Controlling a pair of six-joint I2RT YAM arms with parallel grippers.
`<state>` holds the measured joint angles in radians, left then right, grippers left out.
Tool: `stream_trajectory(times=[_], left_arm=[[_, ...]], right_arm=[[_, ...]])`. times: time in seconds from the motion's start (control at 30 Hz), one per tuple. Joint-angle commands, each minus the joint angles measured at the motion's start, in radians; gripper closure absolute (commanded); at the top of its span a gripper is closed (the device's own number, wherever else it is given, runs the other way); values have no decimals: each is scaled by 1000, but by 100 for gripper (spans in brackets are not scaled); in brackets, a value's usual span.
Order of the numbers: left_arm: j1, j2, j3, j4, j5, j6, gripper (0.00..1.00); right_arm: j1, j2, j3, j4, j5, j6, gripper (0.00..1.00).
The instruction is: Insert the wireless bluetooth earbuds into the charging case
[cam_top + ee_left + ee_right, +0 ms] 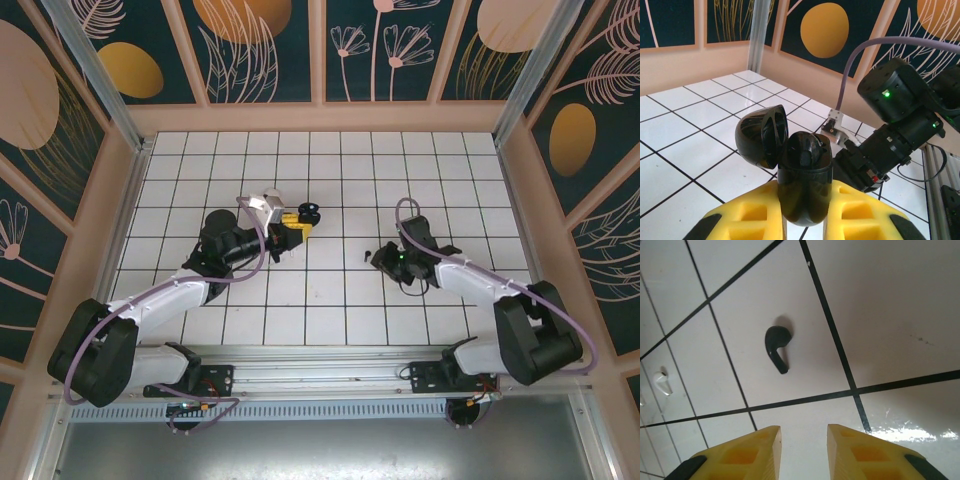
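Note:
My left gripper (805, 212) is shut on the black charging case (805, 175), which it holds upright above the tiles with its lid (760, 137) swung open to the left. In the top view the case (310, 213) sits at the tip of the left gripper (298, 221), near the table's middle. A black earbud (777, 347) lies on a white tile just ahead of my right gripper (804, 440). That gripper is open, low over the floor, with nothing between its fingers. A white earbud (662, 382) lies further left. The right gripper (385, 258) points left, towards the case.
The white tiled floor (330, 310) is walled in by peach frames and patterned panels. My right arm's wrist (900, 115) shows close behind the case in the left wrist view. Free tiles lie between the two arms and towards the back.

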<state>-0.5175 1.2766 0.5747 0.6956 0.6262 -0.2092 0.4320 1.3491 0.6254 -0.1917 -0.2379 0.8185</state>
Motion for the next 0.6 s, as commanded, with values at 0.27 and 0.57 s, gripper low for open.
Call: stream_trajectory(times=[0.27,0.57], left_arm=[[-4,4,-6,61,36,-25,96],[-4,-15,-21,56,30,-25,95]], right_arm=[[10,140,160,-2,18,-52,70],[21,204,222,-40,52,-88,70]])
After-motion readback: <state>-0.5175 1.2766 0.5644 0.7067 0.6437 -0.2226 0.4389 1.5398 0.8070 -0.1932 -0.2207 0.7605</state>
